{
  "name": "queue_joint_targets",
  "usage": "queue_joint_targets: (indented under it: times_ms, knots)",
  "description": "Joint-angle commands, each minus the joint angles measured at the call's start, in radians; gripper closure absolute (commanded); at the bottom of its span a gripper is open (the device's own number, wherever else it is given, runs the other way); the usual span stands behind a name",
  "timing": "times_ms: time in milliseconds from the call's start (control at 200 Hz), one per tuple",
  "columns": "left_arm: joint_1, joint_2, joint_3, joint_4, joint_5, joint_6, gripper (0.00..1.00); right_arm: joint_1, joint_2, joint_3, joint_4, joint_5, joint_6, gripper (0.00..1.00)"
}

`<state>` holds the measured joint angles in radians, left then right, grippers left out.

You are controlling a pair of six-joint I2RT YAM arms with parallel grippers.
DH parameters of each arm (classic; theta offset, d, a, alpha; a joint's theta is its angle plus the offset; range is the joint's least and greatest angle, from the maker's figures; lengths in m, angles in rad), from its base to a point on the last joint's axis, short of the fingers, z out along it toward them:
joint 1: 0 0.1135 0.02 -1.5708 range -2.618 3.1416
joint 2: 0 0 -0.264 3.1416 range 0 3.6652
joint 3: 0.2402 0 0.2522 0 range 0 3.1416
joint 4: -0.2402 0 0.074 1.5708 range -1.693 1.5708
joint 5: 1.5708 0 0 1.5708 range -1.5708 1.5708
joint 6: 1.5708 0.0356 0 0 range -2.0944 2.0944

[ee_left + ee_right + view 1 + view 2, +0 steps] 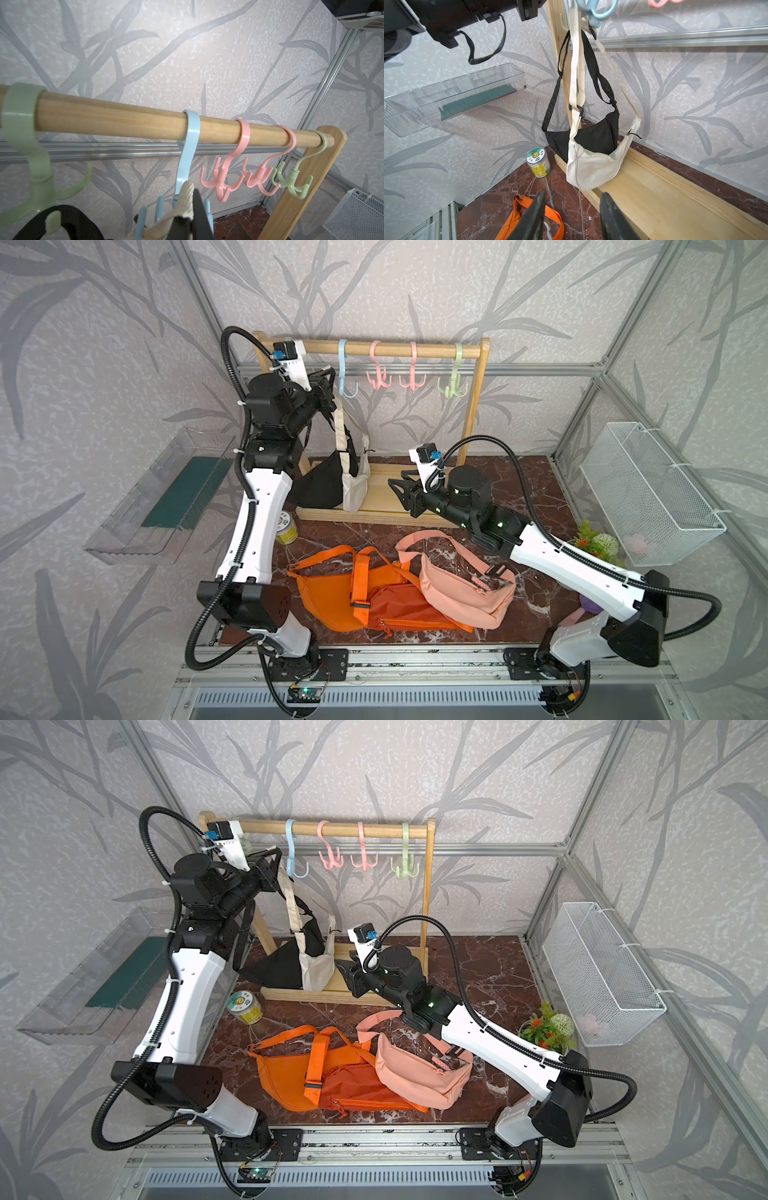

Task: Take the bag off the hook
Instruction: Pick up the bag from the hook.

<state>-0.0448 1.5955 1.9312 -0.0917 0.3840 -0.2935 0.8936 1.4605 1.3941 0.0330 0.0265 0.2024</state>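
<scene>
Left pincer [328,384] clamps cream webbing strap [576,54] beside five pastel plastic hooks [188,145]; below it hang one black fabric bag [591,137], one cream fabric bag [591,170]. Right pincer [572,216] gapes, empty.

I'm peering into a robot lab's test cell dressed up as a home corner. Aluminium framing [540,369] is holding leaf-patterned wallpaper panels [415,290]. My left arm [255,522] and right arm [573,568] are sitting bolted to a slotted rail [415,659], with a bare circuit board [305,693] glowing below. A wooden rack [395,349] carrying plastic hooks [378,379] is standing on a marble-look tabletop [548,485].
</scene>
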Motion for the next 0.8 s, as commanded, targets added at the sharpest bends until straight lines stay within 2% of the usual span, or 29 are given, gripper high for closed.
queue_joint_targets:
  times_ms: [0, 245, 385, 455, 595, 795]
  knots:
    - [0.003, -0.056, 0.057, 0.031, -0.056, -0.005, 1.00, -0.004, -0.017, 0.002, 0.022, 0.014, 0.011, 0.56]
    - [0.003, -0.097, 0.071, 0.020, -0.133, 0.012, 1.00, -0.004, -0.012, 0.005, 0.026, 0.009, 0.022, 0.57]
    - [0.002, -0.114, 0.069, 0.030, -0.126, -0.029, 1.00, -0.004, 0.002, 0.020, 0.049, -0.001, 0.016, 0.56]
    - [0.002, -0.120, 0.054, 0.035, -0.120, -0.065, 1.00, -0.002, 0.023, 0.046, 0.086, -0.025, 0.007, 0.52]
    - [0.000, -0.137, -0.006, 0.086, -0.081, -0.164, 1.00, 0.002, 0.114, 0.169, 0.147, -0.065, -0.023, 0.46]
    - [-0.012, -0.135, -0.052, 0.122, -0.019, -0.264, 1.00, 0.005, 0.317, 0.407, 0.228, -0.120, -0.044, 0.41]
